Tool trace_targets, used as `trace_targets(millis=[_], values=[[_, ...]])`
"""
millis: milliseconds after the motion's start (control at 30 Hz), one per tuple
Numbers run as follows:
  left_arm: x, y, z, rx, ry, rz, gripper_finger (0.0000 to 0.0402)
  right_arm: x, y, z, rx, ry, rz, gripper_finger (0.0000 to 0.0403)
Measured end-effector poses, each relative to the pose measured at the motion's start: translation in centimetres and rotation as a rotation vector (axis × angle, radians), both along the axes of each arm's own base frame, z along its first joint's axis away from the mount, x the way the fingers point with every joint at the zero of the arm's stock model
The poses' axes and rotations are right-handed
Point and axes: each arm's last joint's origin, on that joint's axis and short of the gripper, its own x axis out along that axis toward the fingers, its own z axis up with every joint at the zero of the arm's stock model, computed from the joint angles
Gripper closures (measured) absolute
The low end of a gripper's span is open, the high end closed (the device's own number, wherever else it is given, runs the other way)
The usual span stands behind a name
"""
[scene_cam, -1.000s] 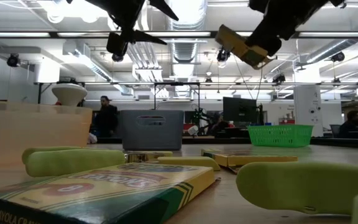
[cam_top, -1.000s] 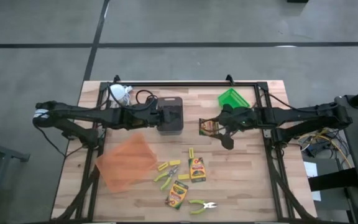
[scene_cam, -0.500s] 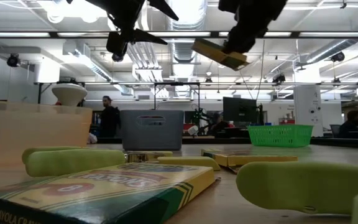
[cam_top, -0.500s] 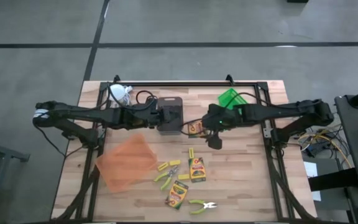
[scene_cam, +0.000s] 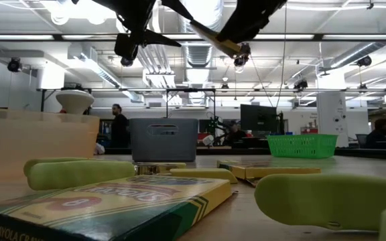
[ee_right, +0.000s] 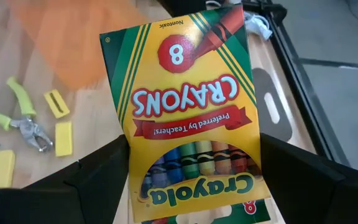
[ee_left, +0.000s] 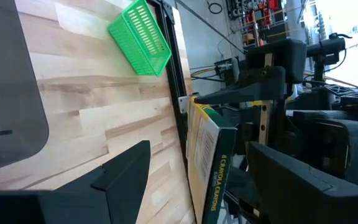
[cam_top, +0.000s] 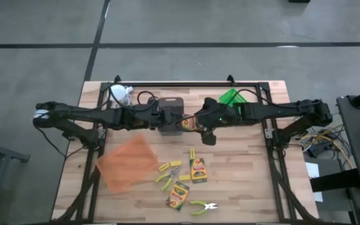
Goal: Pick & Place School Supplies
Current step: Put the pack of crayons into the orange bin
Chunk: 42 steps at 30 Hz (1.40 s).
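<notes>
Pinching a Crayola "8 Crayons" box (ee_right: 188,112), right pincer (ee_right: 191,180); left pincer (ee_left: 185,180) spread.

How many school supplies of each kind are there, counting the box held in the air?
Crayon boxes: 3
Lime-handled tools: 2
Yellow blocks: 4
Total: 9

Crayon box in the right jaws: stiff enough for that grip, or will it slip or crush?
The crayon box looks like thin printed card, so it probably dents under a hard squeeze. Its glossy faces may slip in the right gripper. It hangs tilted in the low view, held near one end, so it could pivot.
</notes>
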Motion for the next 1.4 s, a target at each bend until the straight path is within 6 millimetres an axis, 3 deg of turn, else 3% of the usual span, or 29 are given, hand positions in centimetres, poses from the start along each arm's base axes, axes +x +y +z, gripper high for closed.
trace_targets(millis=[767,1400], values=[[1.8,0.0,-1.2,-0.010,-0.026,-0.014,0.0129,0.8,0.0,0.6,-0.009,-0.104,0.009,0.0078],[1.7,0.0,-1.0,-0.004,-0.025,-0.016,0.0140,0.8,0.0,0.4,-0.006,-0.094,0.007,0.0078]])
